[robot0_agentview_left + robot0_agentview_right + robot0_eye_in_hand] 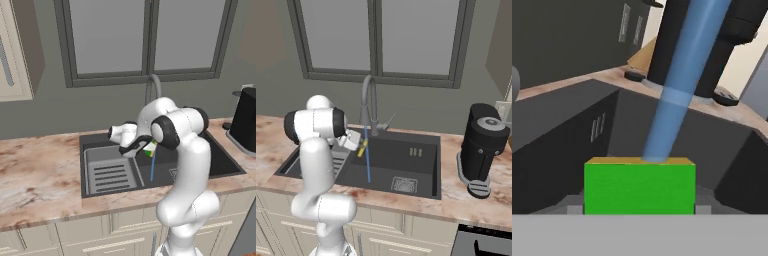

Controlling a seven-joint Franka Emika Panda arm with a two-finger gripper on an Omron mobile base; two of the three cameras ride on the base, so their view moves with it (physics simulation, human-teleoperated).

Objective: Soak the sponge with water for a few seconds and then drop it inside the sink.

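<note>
My gripper (145, 146) is shut on the sponge (150, 149), a small green block with a yellow-orange face, and holds it above the dark sink (222, 161). The water (152, 168) falls as a thin light-blue stream from the tall grey faucet (154, 83) past the sponge into the basin. In the right base view the sponge (362, 148) shows yellow partway down the water (368, 166), over the sink (415, 162). In the hand view the water (677, 85) lands on the far edge of the sponge (639, 187), which sits between the fingertips (574, 209).
A lighter grey ribbed rack insert (110, 173) lies in the sink's left part. A black coffee machine (481, 145) stands on the marble counter (35, 175) to the right of the sink. A window spans the wall behind the faucet (368, 100).
</note>
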